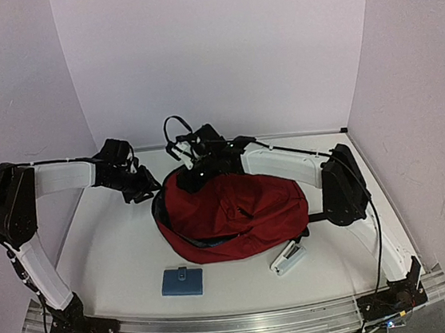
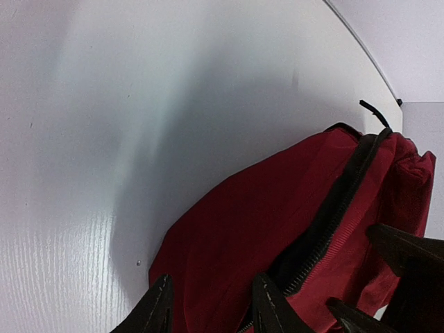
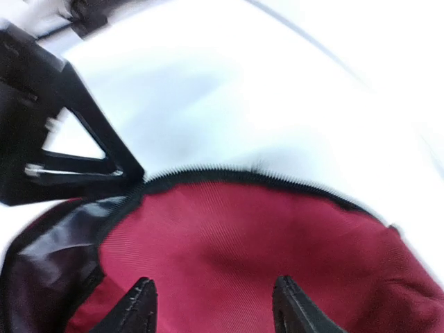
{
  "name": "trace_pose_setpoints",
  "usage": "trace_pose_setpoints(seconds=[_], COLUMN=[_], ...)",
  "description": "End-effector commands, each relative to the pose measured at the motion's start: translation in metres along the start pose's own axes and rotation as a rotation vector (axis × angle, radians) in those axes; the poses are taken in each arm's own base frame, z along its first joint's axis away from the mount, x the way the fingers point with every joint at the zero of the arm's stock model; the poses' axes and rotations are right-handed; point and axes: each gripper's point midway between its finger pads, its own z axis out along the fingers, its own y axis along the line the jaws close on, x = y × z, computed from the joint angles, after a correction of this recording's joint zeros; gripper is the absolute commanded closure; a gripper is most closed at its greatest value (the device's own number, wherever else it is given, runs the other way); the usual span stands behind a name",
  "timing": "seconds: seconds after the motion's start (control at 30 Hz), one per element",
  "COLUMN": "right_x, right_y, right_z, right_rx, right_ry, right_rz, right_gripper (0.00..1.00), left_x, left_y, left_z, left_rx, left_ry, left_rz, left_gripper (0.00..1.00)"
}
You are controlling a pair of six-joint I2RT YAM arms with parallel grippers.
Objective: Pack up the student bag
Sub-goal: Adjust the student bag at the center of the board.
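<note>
**Soft student bag (image 1: 236,213) slumped mid-counter (image 1: 112,259)**

Just in front of the bag lie a blue pouch (image 1: 182,282) and a white case (image 1: 287,259). The bag looks light and floppy, so grip its zipper rim. At its far edge, the left gripper (image 2: 211,276) and right gripper (image 3: 214,280) are part-open, with nothing visibly held.

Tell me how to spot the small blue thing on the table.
Find the dark red backpack in the middle of the white table. In front of its left half lies a flat blue case. The neighbouring small object is white.
</note>
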Motion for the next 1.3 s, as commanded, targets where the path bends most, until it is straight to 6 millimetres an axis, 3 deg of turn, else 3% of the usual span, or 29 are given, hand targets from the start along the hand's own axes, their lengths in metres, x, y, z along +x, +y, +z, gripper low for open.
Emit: trace_pose_setpoints(seconds=[0.0, 0.13, 0.37, 0.53, 0.63, 0.87, 1.0, 1.13, 1.27], right_x=[0.025, 0.062, 0.087, 0.087, 0.097, 0.107, 0.107, 0.103, 0.1], right_y=[-0.004, -0.008, -0.008, -0.004, -0.005, -0.012, -0.003, -0.001, -0.003], right_z=[0.028, 0.041, 0.034, 0.026, 0.024, 0.012, 0.003, -0.003, -0.004], right_rx=[0.036, 0.069, 0.07, 0.045, 0.04, 0.03, -0.026, -0.033, -0.028], right_ry=[0.031, 0.113, 0.174, 0.175, 0.198, 0.221, 0.22, 0.212, 0.207], right_rz=[0.011, -0.001, -0.013, -0.01, -0.003, 0.007, -0.013, -0.02, -0.02], right_gripper=[0.48, 0.51, 0.51, 0.5, 0.5, 0.49, 0.47, 0.47, 0.47], left_x=[-0.011, -0.015, -0.022, -0.023, -0.021, -0.01, -0.007, -0.001, 0.004], left_y=[-0.011, -0.016, -0.028, -0.029, -0.03, -0.025, -0.029, -0.045, -0.044], left_z=[0.005, 0.009, 0.015, 0.033, 0.039, 0.042, 0.034, 0.014, 0.001], left_rx=[0.024, 0.034, 0.072, 0.083, 0.093, 0.106, 0.136, 0.212, 0.203], left_ry=[0.005, 0.01, 0.016, 0.06, 0.079, 0.113, 0.098, 0.09, 0.09], left_rz=[0.047, 0.062, 0.089, 0.108, 0.122, 0.149, 0.161, 0.189, 0.217], left_gripper=[0.6, 0.53, 0.44, 0.44, 0.45, 0.54, 0.69, 0.63, 0.63])
